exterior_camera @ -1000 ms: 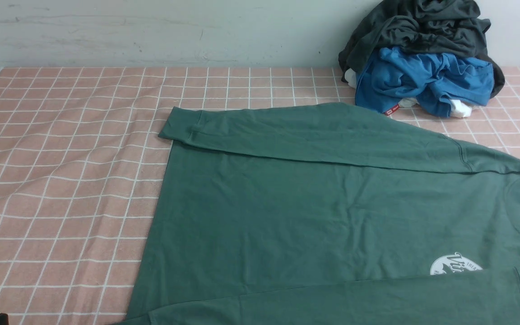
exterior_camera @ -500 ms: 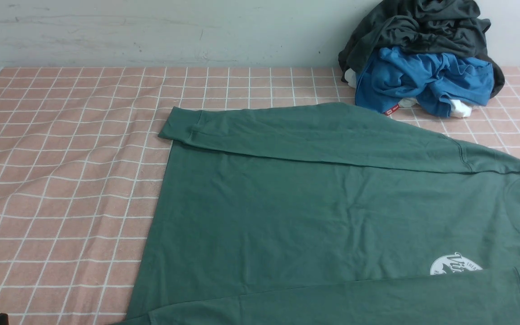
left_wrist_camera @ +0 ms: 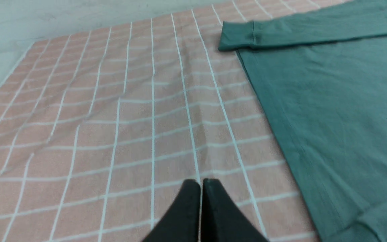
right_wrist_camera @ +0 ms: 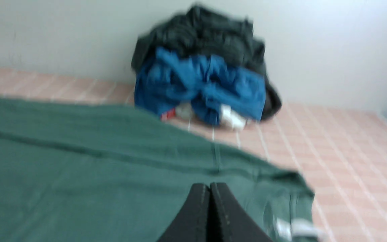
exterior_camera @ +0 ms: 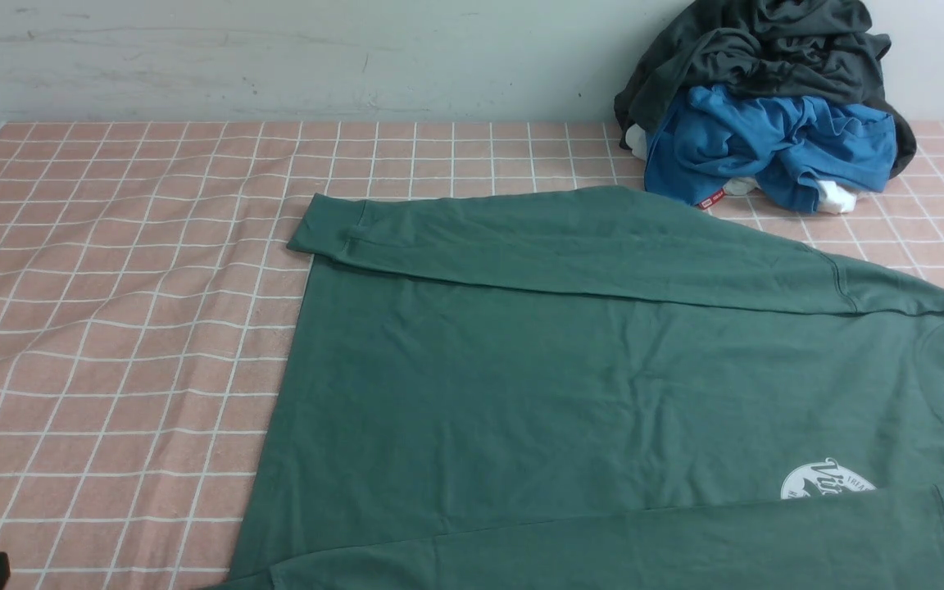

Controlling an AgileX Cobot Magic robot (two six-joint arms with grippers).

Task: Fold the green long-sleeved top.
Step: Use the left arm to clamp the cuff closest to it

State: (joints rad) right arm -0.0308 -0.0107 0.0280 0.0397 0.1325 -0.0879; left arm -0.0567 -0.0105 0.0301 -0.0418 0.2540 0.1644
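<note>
Pink checked cloth (exterior_camera: 111, 344) underneath everything, rippled on the left half. Green long-sleeved top (exterior_camera: 570, 393) laid flat on it, centre to right, neck toward the right edge, hem toward the left. Far sleeve folded along the body, cuff (exterior_camera: 329, 225) at the far hem corner; near sleeve along the near edge, partly over the white logo (exterior_camera: 826, 482). Heap at far right: dark grey garment (exterior_camera: 767, 49) on top of blue garment (exterior_camera: 775, 147), just beside the far sleeve. Left gripper (left_wrist_camera: 201, 182) pressed together, empty, over bare cloth beside the hem. Right gripper (right_wrist_camera: 209, 185) pressed together, empty, over the top near the neck.
</note>
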